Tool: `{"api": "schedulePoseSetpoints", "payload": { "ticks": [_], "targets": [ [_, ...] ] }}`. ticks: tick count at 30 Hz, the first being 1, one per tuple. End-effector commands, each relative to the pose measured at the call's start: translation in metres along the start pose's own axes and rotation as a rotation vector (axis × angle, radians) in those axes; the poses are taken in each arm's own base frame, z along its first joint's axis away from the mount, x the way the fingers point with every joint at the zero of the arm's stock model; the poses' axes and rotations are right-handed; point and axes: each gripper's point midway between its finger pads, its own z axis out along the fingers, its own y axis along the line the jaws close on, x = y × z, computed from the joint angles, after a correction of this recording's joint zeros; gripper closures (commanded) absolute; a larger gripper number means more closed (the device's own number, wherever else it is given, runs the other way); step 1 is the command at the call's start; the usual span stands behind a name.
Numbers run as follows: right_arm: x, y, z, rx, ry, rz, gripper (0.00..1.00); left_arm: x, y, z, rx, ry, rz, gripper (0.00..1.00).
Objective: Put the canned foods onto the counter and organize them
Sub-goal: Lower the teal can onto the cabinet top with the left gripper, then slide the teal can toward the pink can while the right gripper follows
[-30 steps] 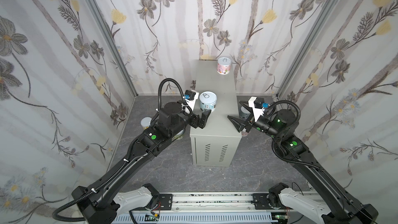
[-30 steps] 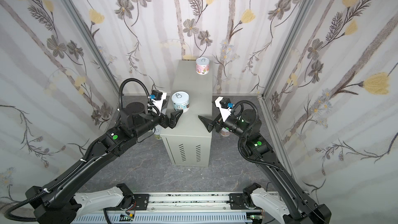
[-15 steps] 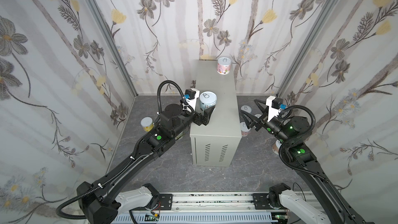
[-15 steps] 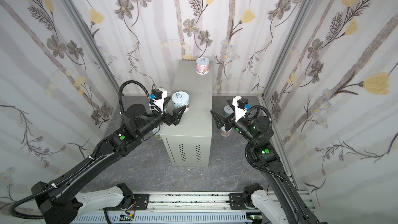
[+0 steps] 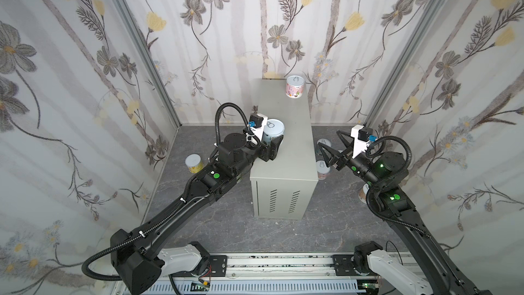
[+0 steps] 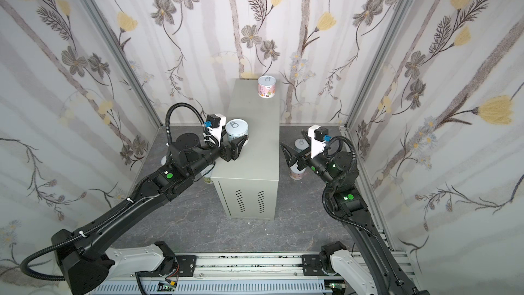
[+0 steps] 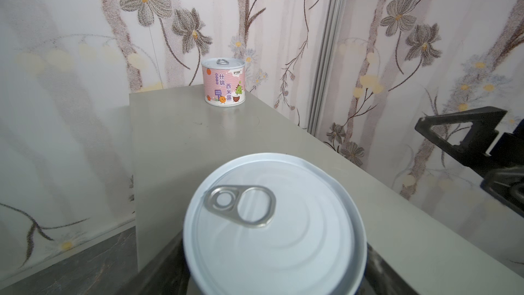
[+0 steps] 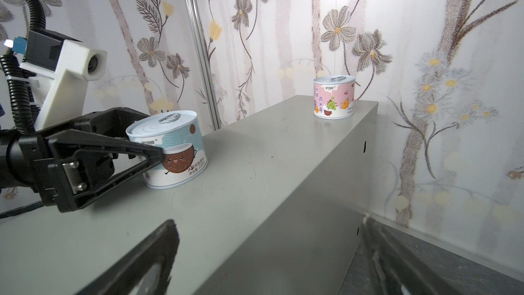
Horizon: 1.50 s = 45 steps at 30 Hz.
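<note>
Two tins stood on the surface (image 5: 283, 166) in a top view: a pink tin (image 5: 295, 87) at its far end and a blue tin (image 5: 273, 133) at its left edge, between the left tool's (image 5: 272, 143) jaws. The right tool (image 5: 329, 139) gaped empty beside it. The left wrist view suggested a rigid, slippery wall, best pinched mid-height. The right wrist view showed a jaw touching the label, but whether it gripped I could not tell. Nothing blocked the way.

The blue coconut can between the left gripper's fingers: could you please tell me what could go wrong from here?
1. The blue coconut can stands near the left edge of the counter, with the left gripper fingers on either side; an uneven squeeze could tip it or push it off.
2. The right gripper hangs open beside the counter, well above cans on the floor; a careless descent could knock them over.
</note>
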Motion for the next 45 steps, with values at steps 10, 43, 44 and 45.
{"api": "schedulePoseSetpoints", "payload": {
  "ticks": [10, 43, 44, 45],
  "targets": [
    [-0.032, -0.012, 0.013, 0.030, -0.034, -0.028, 0.00, -0.024, 0.022, 0.047, -0.080, -0.003, 0.070, 0.33],
    [-0.066, -0.067, 0.131, -0.099, -0.153, -0.141, 0.00, -0.013, 0.116, 0.173, -0.104, 0.052, 0.062, 0.33],
    [-0.067, -0.069, 0.133, -0.099, -0.172, -0.145, 0.00, -0.011, 0.117, 0.174, -0.106, 0.054, 0.064, 0.33],
    [-0.068, -0.070, 0.134, -0.102, -0.187, -0.149, 0.00, -0.010, 0.119, 0.176, -0.108, 0.055, 0.066, 0.33]
  ]
}}
